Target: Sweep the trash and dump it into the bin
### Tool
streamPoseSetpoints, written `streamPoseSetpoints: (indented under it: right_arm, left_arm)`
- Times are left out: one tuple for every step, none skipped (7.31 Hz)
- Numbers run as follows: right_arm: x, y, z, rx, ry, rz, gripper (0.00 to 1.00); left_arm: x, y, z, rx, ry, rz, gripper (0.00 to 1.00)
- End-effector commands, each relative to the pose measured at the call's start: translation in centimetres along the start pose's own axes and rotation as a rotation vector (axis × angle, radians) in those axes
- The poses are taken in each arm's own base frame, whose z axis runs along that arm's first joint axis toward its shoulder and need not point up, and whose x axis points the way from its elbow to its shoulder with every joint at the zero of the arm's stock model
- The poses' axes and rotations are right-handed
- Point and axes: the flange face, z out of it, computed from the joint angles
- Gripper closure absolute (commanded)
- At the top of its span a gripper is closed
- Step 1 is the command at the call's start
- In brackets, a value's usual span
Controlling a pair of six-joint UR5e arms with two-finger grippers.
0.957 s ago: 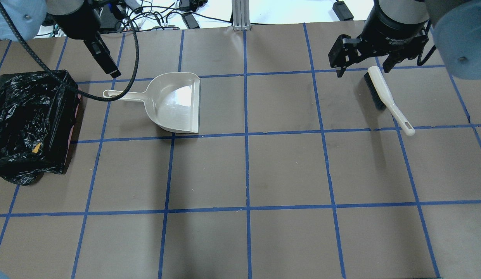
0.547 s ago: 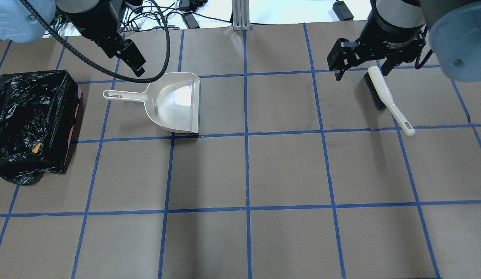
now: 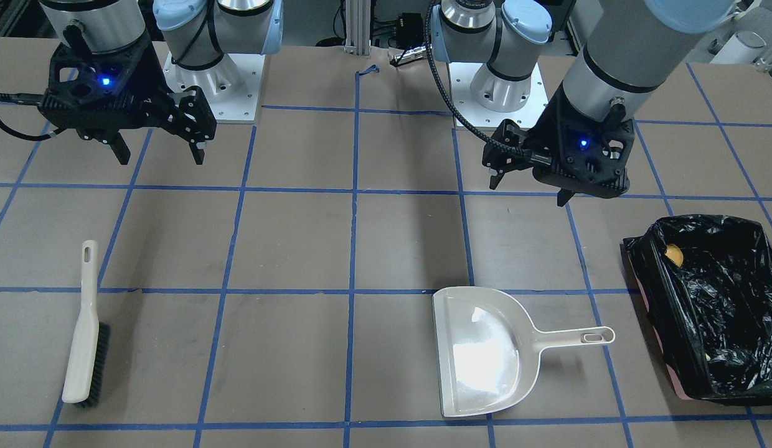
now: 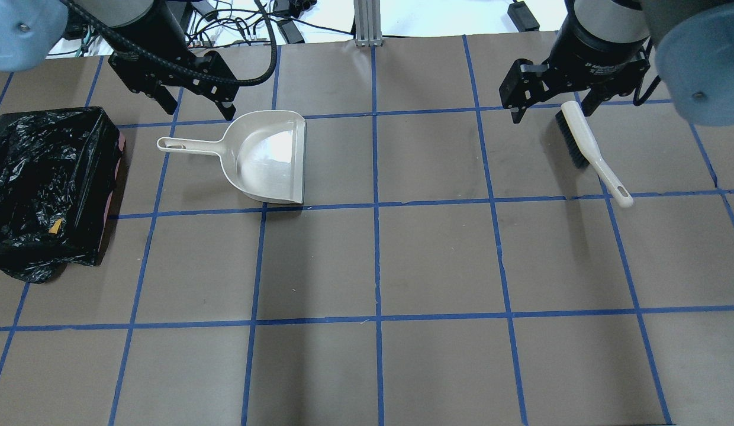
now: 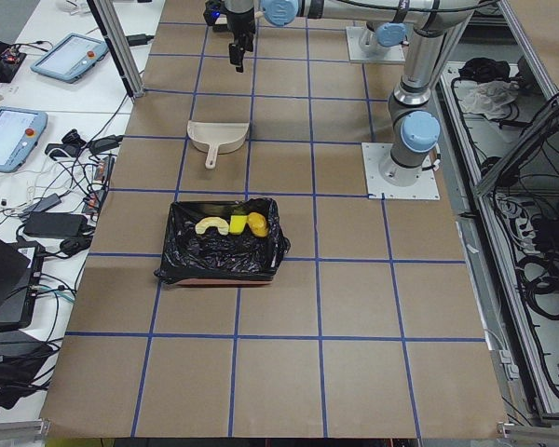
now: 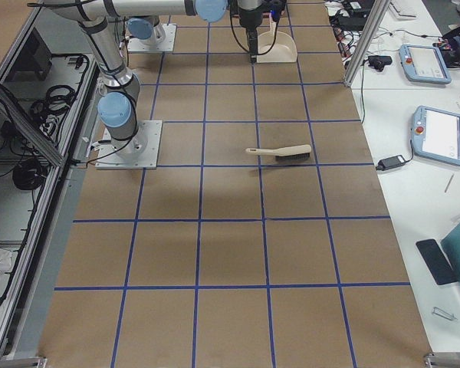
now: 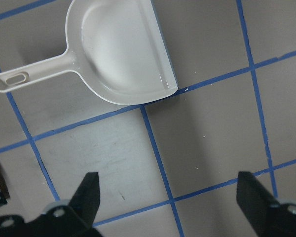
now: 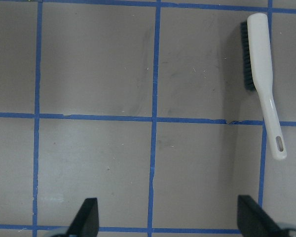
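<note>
Since all three pieces of trash (image 5: 235, 224) lie inside the bin (image 5: 214, 259), which stands beyond the handle end of the dustpan (image 4: 269, 157), sweeping and dumping appear complete. The dustpan rests flat and empty on the table. The brush (image 4: 581, 135) lies well apart, off the dustpan's mouth side. The left gripper (image 4: 199, 111), fingers spread and empty, hangs raised on the robot's side of the dustpan. The right gripper (image 4: 550, 113), likewise spread, hangs near the brush. Judged remaining: nothing beyond parking the arms.
</note>
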Motion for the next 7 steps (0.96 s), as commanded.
streamPoseSetpoints:
  right_arm:
    - [0.0,-0.1,0.0,0.001,-0.010,0.001,0.00]
    - [0.0,0.2,-0.6,0.013,-0.010,0.001,0.00]
    - [-0.1,0.1,-0.2,0.005,-0.007,0.000,0.00]
    - [-0.1,0.1,0.1,-0.004,-0.008,-0.002,0.00]
    - [0.0,0.1,0.3,-0.004,-0.009,0.001,0.00]
    - [0.0,0.2,0.0,-0.001,-0.009,0.000,0.00]
    - [0.0,0.2,0.0,-0.001,-0.010,0.000,0.00]
  left_arm:
    - [-0.5,1.8,-0.9,-0.004,-0.087,-0.040,0.00]
    - [-0.5,2.5,-1.5,-0.005,-0.108,-0.041,0.00]
    - [-0.1,3.6,-2.3,-0.005,-0.089,-0.043,0.00]
    - [-0.2,3.8,-2.6,0.003,-0.072,-0.047,0.00]
    - [-0.4,3.7,-2.6,0.008,-0.066,-0.052,0.00]
    - [-0.2,3.6,-2.4,0.009,-0.053,-0.048,0.00]
    - [-0.5,3.7,-2.5,0.011,-0.055,-0.041,0.00]
